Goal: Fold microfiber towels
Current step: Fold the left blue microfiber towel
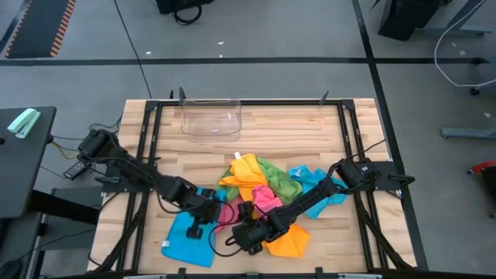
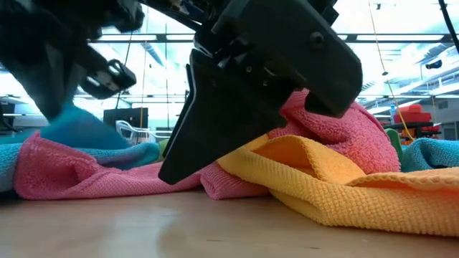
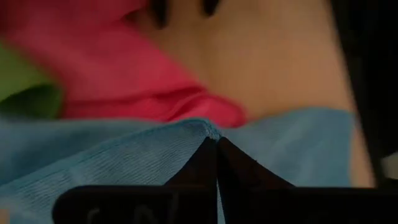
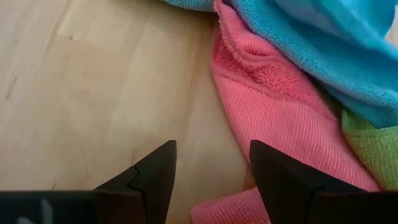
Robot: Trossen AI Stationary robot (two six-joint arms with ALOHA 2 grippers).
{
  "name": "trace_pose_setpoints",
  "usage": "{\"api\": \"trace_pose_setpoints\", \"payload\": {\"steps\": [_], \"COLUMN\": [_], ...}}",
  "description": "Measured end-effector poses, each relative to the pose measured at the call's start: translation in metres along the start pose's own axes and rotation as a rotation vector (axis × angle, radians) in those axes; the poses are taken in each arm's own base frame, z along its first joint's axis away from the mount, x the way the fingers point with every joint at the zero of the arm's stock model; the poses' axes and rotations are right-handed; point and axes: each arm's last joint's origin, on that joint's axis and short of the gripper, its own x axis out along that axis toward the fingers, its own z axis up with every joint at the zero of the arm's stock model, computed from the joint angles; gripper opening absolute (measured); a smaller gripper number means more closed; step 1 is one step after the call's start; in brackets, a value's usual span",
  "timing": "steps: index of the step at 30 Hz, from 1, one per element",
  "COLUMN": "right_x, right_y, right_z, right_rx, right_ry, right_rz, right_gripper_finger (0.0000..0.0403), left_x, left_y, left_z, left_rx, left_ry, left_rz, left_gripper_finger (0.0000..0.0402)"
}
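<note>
Left end effector (image 3: 217, 142) pinching ribbed blue towel (image 3: 112, 155), fuzzy pink towel (image 4: 280, 106) beside

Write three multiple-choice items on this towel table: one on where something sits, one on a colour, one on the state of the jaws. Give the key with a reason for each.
1. Where is the clear plastic bin?
A. At the far side of the table, apart from the towel pile
B. On top of the pile
C. Under the right arm

2. What colour is the towel the left gripper pinches?
A. Green
B. Blue
C. Orange

3. How do the right gripper's jaws stand?
A. Shut on the pink towel
B. Shut on nothing
C. Open over bare wood beside the pink towel

Key: 1 A, the high view shows the bin alone near the far edge. 2 B, the left wrist view shows the blue towel bunched at the closed tips. 3 C, the right wrist view shows a gap between the fingers, with the pink towel off to one side.
</note>
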Motion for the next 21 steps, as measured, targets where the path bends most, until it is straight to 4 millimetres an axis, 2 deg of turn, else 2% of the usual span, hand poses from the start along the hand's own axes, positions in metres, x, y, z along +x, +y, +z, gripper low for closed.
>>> {"api": "trace_pose_setpoints", "payload": {"steps": [6, 13, 21], "right_x": [-0.007, -0.039, -0.070], "right_y": [-0.002, -0.005, -0.003], "right_z": [-0.004, -0.003, -0.020], "right_rx": [-0.017, 0.014, 0.042], "right_ry": [0.062, 0.087, 0.072], "right_rz": [-0.004, -0.055, -0.101], "right_gripper_finger": [0.0213, 0.0213, 0.0213], "left_x": [-0.010, -0.016, -0.019], "left_y": [-0.012, -0.010, -0.007], "left_z": [0.020, 0.037, 0.051], "left_rx": [0.045, 0.044, 0.034], "left_ry": [-0.098, -0.235, -0.366], "left_rz": [-0.047, -0.072, -0.086], "left_gripper_finger": [0.0011, 0.0015, 0.0007]}}
